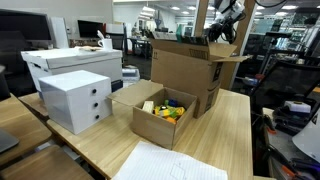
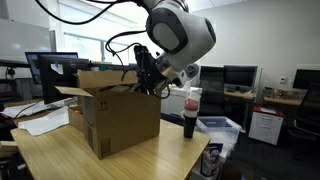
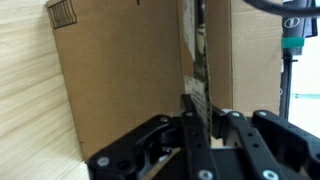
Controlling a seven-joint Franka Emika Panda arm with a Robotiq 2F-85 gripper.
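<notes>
The gripper [image 3: 198,96] has its two black fingers [image 3: 189,120] drawn narrow, nearly together, right at the upper edge of the large cardboard box [image 3: 120,70]. In the wrist view a thin edge of cardboard seems to run up between them, but I cannot tell whether they actually pinch it. In both exterior views the gripper [image 2: 150,80] hangs at the open top of this box [image 2: 125,120], among its raised flaps, with the box body directly beneath it on the wooden table [image 1: 235,130]. Just beyond the box, near the hand and lower, a dark bottle [image 2: 190,112] with a pale top stands upright on the table. Lower and farther from the gripper [image 1: 222,30], a small open carton [image 1: 150,125] holding colourful items [image 1: 166,109] sits touching the large box's foot [image 1: 185,72]. Farther still are a white drawer unit [image 1: 75,100], a sheet of paper [image 1: 170,165], and office monitors [image 2: 50,70] well beyond.
</notes>
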